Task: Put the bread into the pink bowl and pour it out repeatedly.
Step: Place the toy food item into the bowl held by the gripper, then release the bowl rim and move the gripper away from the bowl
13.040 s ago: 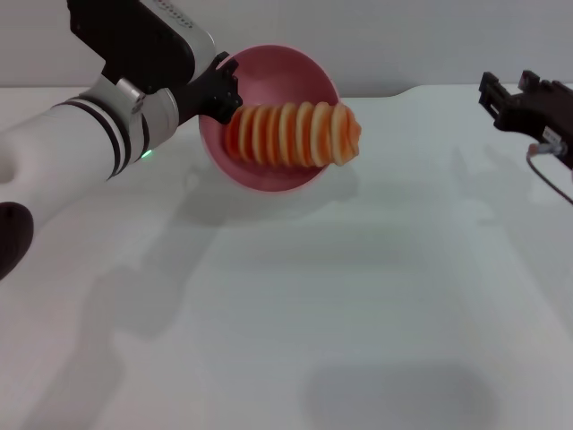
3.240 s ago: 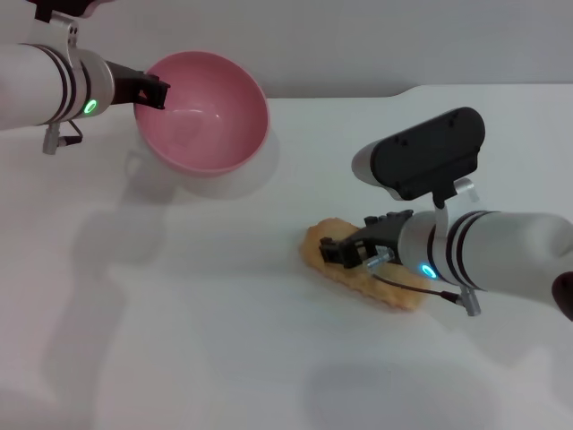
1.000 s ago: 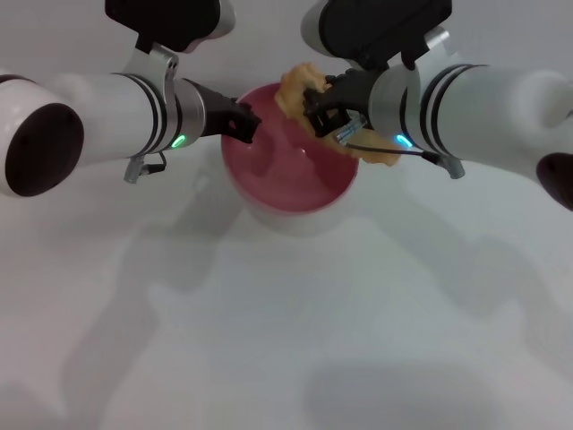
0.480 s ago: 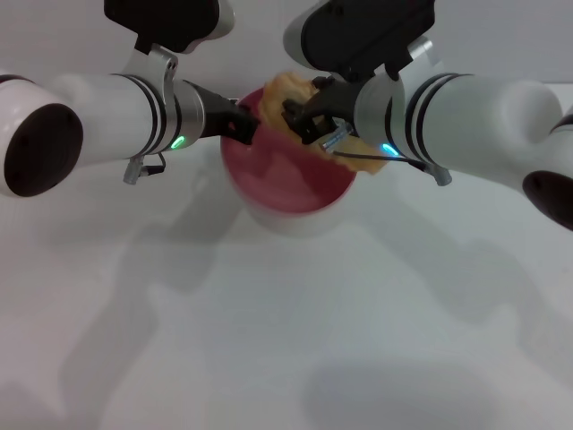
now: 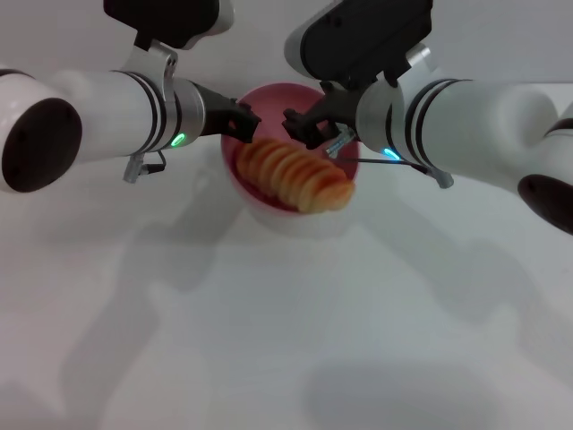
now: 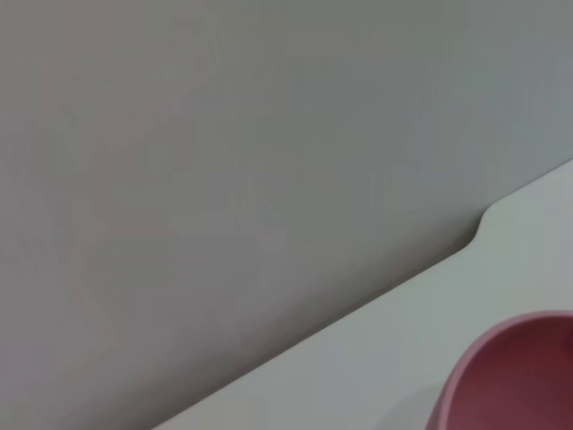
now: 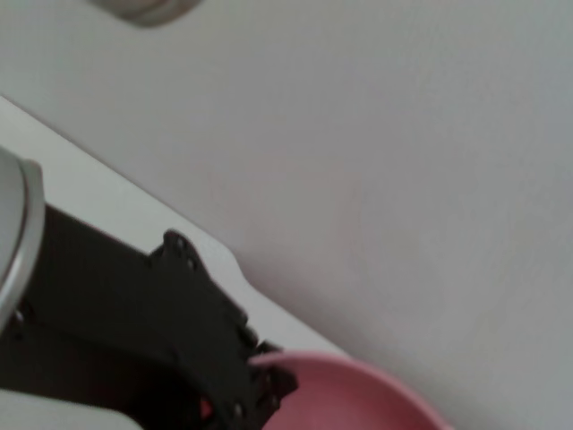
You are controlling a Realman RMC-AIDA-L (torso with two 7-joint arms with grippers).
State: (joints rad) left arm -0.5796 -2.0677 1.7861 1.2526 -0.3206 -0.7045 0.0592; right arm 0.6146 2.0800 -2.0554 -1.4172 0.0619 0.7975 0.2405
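The bread [image 5: 294, 174] lay across the pink bowl [image 5: 285, 150] in the upper middle of the frame, long axis running from upper left to lower right, its lower-right end poking over the near rim. Just behind it, the right gripper [image 5: 309, 132] hovered spread and empty. The left gripper [image 5: 240, 124] pinched the bowl's left rim. No writing or brand showed anywhere.

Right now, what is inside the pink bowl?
The bread lies in the pink bowl, one end jutting over the near rim. The left claw grips the far-left rim; the right claw hovers above, empty. The loaf hides the bowl's bottom.
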